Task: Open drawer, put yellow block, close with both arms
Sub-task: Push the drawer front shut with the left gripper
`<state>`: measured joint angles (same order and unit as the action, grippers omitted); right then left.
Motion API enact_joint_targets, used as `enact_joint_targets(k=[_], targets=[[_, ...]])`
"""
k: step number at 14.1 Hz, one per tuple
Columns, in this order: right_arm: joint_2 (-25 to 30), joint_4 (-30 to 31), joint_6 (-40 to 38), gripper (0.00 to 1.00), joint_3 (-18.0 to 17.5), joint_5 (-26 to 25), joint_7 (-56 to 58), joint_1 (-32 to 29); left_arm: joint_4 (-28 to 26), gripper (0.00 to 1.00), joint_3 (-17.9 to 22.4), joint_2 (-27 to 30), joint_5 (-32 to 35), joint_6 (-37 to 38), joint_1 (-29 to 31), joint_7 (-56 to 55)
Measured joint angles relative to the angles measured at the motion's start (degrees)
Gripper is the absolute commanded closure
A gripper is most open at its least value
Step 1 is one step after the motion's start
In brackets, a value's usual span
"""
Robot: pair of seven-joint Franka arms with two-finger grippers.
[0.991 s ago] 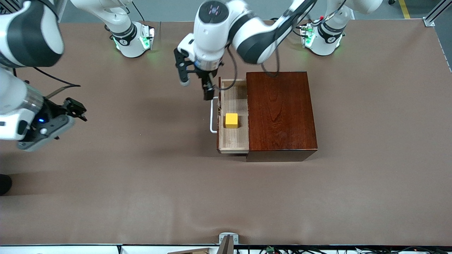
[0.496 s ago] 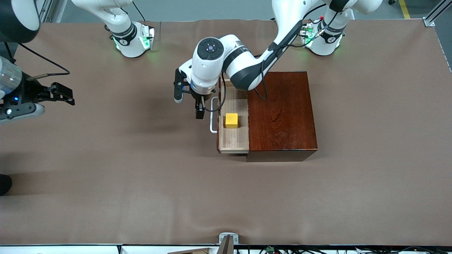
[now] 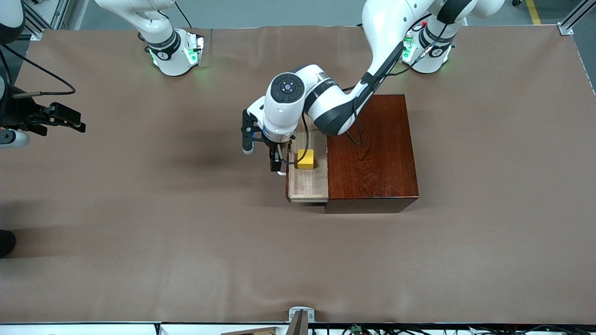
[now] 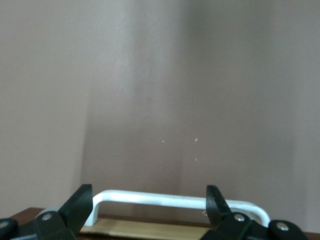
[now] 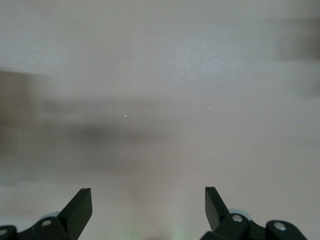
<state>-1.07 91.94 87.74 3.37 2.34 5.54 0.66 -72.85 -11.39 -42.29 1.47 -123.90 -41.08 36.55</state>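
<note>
Left gripper point(image 3: 276, 164), fingers spread and empty, hangs over the drawer point(image 3: 307, 184) handle point(image 4: 175, 200); a skewed push could jam it. Right gripper point(image 5: 147, 205), spread and empty, waits.

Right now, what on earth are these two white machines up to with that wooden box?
The drawer of the dark wooden box is pulled out, and a yellow block already sits inside it. The left arm reaches over, its open tool down at the drawer's white handle, probably to push it shut. The right arm waits at its own end of the table, its tool open over bare tabletop and holding nothing.
</note>
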Motion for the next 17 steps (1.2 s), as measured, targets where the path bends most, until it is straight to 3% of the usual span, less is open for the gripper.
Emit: enact_joint_targets(k=[6, 17], targets=[[1.1, 0.6, 0.3, 0.00, 0.1, 0.1, -0.5, 0.2, 0.2, 0.00, 1.4, 0.0, 4.5, 2.7, -0.4, 0.1], [1.2, -0.2, 0.6, 0.00, 1.3, 0.1, -3.4, -1.0, 1.9, 0.00, 1.3, 0.0, 5.3, 11.6, -0.7, 4.0]])
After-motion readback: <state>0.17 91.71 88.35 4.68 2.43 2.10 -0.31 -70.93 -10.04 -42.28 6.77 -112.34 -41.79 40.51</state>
